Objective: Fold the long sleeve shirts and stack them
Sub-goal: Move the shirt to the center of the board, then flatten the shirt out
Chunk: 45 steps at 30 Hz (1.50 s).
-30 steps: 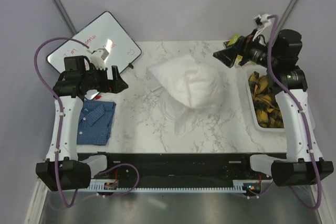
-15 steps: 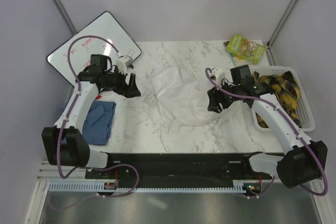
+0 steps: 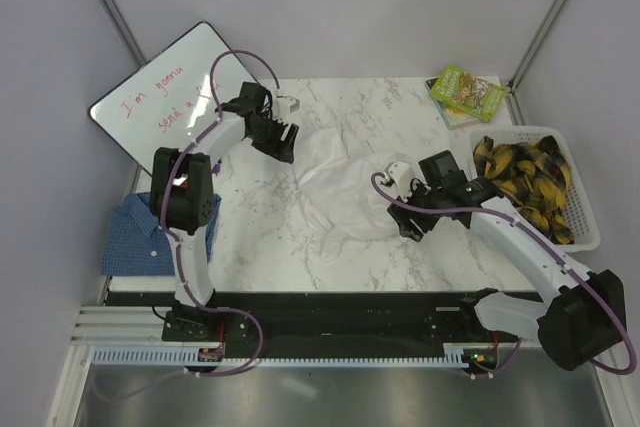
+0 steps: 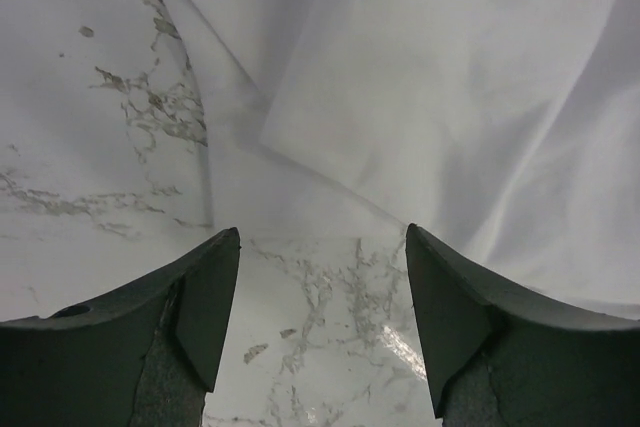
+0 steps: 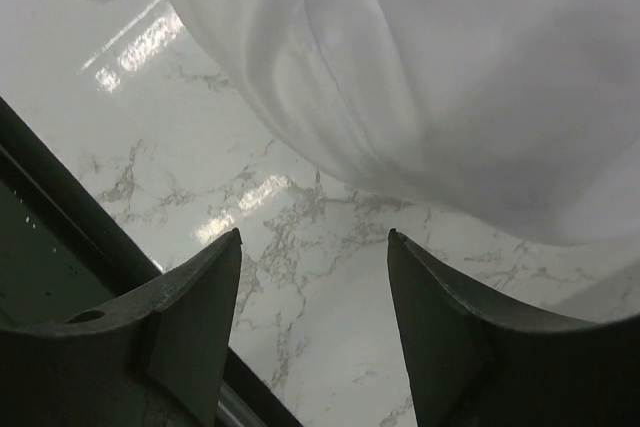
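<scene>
Top external shows the white shirt (image 3: 345,182) lying crumpled in a loose heap near the middle of the counter (image 3: 260,237), with creases running across it. The blue check shirt (image 3: 140,237) lies folded flat at 8 o'clock from it, at the counter's left edge and well apart from the white one.

The left pincer (image 3: 285,142) sits at the white shirt's 10 o'clock edge. In the left wrist view its two fingers stand apart with only bare marble between them, and a thin edge of white cloth lies just beyond the tips toward 12 o'clock. The right pincer (image 3: 405,222) is at the shirt's 4 o'clock edge. In the right wrist view it is also spread and holds nothing, and a rounded fold of the shirt lies just past the fingertips.

Farther out, a whiteboard (image 3: 170,87) with red handwriting lies at 10 o'clock. A green box (image 3: 465,92) lies at 2 o'clock. A white basket (image 3: 590,237) holding a yellow-and-black checked shirt sits at 3 o'clock.
</scene>
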Tool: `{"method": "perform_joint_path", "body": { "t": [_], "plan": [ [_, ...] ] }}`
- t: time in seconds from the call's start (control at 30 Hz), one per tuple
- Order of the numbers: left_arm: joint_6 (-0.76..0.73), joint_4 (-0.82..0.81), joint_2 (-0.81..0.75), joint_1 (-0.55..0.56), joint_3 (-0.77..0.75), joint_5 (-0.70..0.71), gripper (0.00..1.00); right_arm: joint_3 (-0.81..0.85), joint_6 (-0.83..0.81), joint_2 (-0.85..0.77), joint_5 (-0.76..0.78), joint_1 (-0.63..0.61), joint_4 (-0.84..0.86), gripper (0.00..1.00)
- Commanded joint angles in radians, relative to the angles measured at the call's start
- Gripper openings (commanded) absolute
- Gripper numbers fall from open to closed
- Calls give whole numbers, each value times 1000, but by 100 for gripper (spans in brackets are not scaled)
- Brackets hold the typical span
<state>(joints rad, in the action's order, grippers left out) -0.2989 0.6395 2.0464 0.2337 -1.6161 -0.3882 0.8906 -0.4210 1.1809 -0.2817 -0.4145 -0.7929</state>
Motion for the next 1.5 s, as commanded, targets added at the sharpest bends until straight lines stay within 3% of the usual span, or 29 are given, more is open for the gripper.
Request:
{"method": "perform_joint_path", "body": {
  "t": [0.0,0.2,0.3,0.33,0.4,0.67,0.8,0.9,1.0,1.13,1.27,1.37,1.47],
  "plan": [
    [82,-29,98,21,-122,74,73,-60,86,-72,33,-101,200,68],
    [119,-20,182,33,-179,58,64,-55,116,9,44,-154,313,68],
    [116,-8,193,39,-163,84,42,-56,119,42,55,-210,354,68],
    [118,3,184,36,-160,87,21,-58,123,49,61,-222,377,69],
    [130,11,160,18,-150,80,2,-59,126,71,75,-262,399,70],
    [211,77,-69,-74,-110,-107,2,-30,94,172,248,-432,504,69],
    [254,104,-118,-74,-87,-185,2,-42,50,267,340,-449,596,69],
    [279,108,-199,-77,-67,-245,2,-30,31,296,447,-445,598,62],
    [335,94,-305,-92,-64,-336,2,-13,48,212,466,-416,595,61],
    [398,78,-425,-89,-76,-425,2,5,62,63,417,-373,616,65],
    [446,80,-497,-79,-137,-457,2,51,103,-67,285,-320,610,87],
    [455,77,-552,-41,-198,-397,2,76,151,-142,176,-320,627,98],
    [492,62,-592,21,-249,-279,2,64,247,-200,92,-320,685,98]
  ]
}}
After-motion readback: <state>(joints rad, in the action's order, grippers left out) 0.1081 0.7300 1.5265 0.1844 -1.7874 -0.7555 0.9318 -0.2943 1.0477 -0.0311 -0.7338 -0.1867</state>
